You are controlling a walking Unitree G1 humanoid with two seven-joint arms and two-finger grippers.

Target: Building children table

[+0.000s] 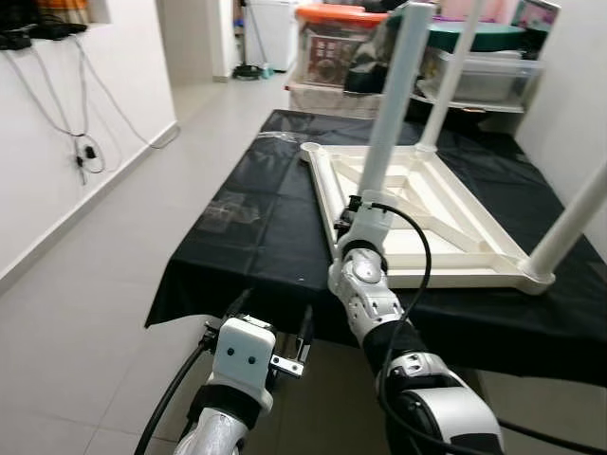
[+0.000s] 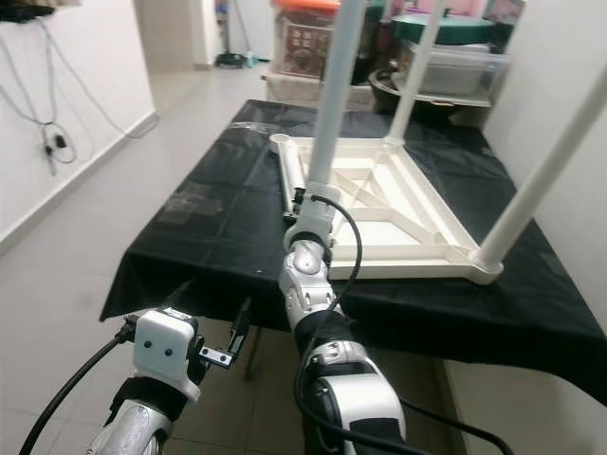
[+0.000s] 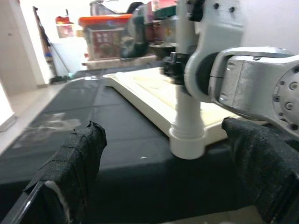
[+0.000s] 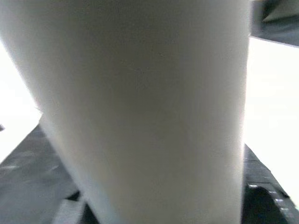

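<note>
While the left gripper (image 1: 270, 327) hangs low before the near edge of the black-covered table (image 1: 247, 218), its two black fingers (image 3: 77, 163) spread wide and holding nothing, the right gripper (image 1: 358, 210) reaches over that edge to the nearest white leg (image 1: 394, 104). Its fingers are hidden behind the wrist, so whether they clamp the leg is hard to tell, though the right wrist view sits pressed against the white tube. This leg stands upright, long axis vertical, in the near corner of the upturned white tabletop frame (image 1: 446, 227). Two more legs rise, one farther back and one to the right, their tops cut off. Storage bins (image 1: 327, 47) stand beyond.
</note>
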